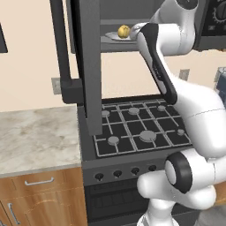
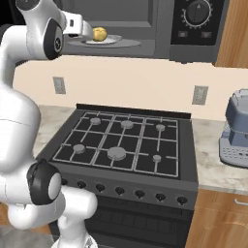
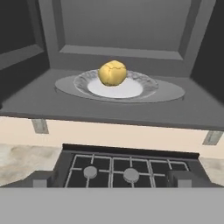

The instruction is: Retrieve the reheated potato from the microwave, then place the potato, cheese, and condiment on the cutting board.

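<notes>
Stove burners lie nearest, below the open microwave; inside, the potato sits on a plate; the claw stands wide open and empty at the mouth; a careless reach could roll the potato off.

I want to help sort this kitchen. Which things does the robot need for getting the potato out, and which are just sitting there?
For the job:
potato, on a plate
microwave, door open
gripper, jaws open, short of the potato

Just sitting there:
stove
coffee machine
wall outlets
counter
</notes>
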